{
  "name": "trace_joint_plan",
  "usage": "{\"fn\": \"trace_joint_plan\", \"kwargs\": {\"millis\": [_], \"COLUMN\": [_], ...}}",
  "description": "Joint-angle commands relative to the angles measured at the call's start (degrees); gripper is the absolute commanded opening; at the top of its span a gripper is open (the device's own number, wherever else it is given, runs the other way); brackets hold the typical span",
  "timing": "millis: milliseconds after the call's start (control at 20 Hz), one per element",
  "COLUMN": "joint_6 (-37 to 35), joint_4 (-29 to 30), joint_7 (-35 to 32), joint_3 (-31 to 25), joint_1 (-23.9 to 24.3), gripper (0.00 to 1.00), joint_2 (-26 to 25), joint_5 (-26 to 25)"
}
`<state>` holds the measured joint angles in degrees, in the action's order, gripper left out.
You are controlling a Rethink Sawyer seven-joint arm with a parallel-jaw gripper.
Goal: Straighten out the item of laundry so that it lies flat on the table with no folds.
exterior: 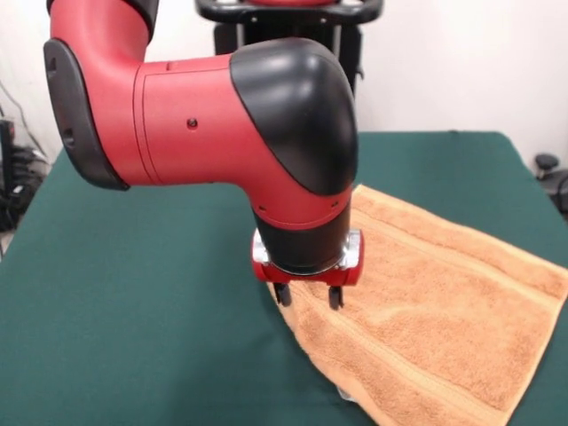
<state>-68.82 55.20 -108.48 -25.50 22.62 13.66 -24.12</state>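
Note:
The orange-tan terry towel [435, 311] lies spread on the dark green table [133, 302], at the right of the front view, turned at an angle. Woven stripe bands run along it. Its near corner reaches the picture's bottom edge, where a small white tag [347, 394] peeks out. My gripper [309, 296] hangs from the red and black arm [222, 115] over the towel's left edge. Its two short black fingers [282, 294] point down, apart with a gap between them and nothing in it. The towel's far left corner shows just right of the arm.
The robot's pedestal [288, 27] stands at the table's far side. Dark cables and gear [13, 169] lie past the left table edge. A dark chair base [552, 173] shows at the far right.

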Motion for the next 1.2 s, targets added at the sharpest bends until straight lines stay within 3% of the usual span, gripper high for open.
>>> {"fn": "trace_joint_plan", "kwargs": {"millis": [50, 300, 600, 800, 1200], "joint_6": [7.4, 15.1, 24.8, 27.8, 26.3], "joint_4": [6.7, 4.8, -5.2, -8.4, -12.9], "joint_7": [-3.0, -1.1, 4.2, 2.1, -2.3], "joint_3": [0.7, 0.2, 0.7, 2.3, 3.0], "joint_1": [-1.3, 0.1, -1.4, -3.4, -5.2], "gripper": [1.0, 1.0, 1.0, 1.0, 1.0], "joint_2": [-2.4, -10.0, -20.7, -22.7, -25.2], "joint_5": [0.5, -0.7, -6.1, -8.9, -7.8]}}
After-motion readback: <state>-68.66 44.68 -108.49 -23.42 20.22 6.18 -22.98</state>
